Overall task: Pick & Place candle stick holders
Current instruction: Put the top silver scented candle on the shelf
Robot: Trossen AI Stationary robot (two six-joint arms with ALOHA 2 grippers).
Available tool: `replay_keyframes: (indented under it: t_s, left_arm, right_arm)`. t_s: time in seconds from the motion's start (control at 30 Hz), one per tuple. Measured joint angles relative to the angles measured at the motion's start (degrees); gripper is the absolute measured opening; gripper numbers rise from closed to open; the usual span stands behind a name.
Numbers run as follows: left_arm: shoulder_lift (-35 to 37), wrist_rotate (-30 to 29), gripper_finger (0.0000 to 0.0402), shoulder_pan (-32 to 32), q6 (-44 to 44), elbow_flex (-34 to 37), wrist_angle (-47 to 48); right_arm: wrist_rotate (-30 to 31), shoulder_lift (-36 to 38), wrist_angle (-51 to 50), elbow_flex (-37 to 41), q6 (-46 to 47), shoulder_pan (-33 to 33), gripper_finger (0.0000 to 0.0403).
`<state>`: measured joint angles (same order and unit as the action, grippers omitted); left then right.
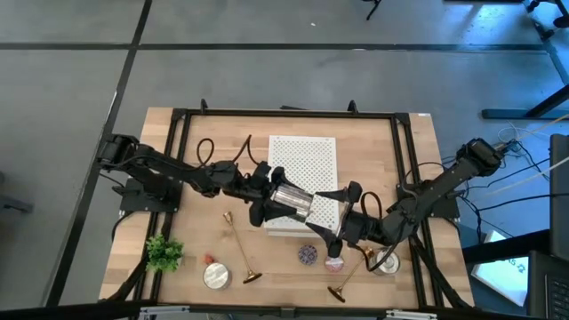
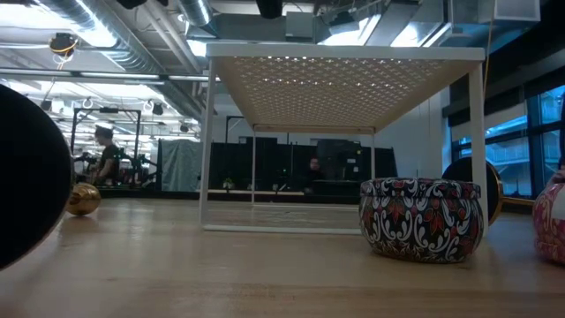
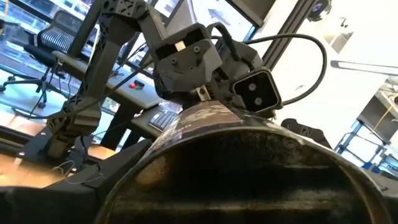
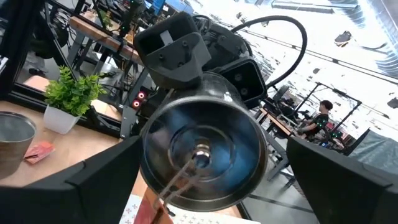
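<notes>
At frame centre, the left tool (image 1: 272, 201) grips a silver tin (image 1: 291, 203) with wide jaws; the right tool (image 1: 331, 233) gapes empty. Two candle stick holders (image 1: 238, 248) lie on the bench (image 1: 178, 231) at the lower edge.

overhead, table-level, two wrists (facing close)

Both arms are dark, boxy-jointed, trailing looped black cables, the left gripper (image 1: 267, 197) apparently bearing a pale label.
</notes>
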<state>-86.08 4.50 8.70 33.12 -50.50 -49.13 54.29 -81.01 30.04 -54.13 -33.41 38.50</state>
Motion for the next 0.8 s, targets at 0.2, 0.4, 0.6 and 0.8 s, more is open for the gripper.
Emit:
replay_keyframes:
  t_s: [0.2, 0.4, 0.6, 0.8]
  left_arm:
    - [0.0, 0.24, 0.0351, -1.05, 0.02, 0.0, -0.01]
    - [0.0, 0.67, 0.0351, -1.69, 0.06, 0.0, 0.0]
    - [0.0, 0.45, 0.0351, -0.98, -0.3, 0.0, -0.13]
    - [0.0, -0.46, 0.0351, -0.49, -0.87, -0.02, -0.47]
  right_arm:
    - [-1.9, 0.02, -0.82, 0.0, 1.27, -0.3, 0.04]
    - [-5.01, 0.0, -1.6, 0.0, 2.99, -1.06, 0.04]
    - [-2.71, 0.0, -2.52, 0.0, 2.98, -1.29, 0.04]
    - [-2.0, 0.0, -1.94, 0.0, 2.52, -1.27, 0.04]
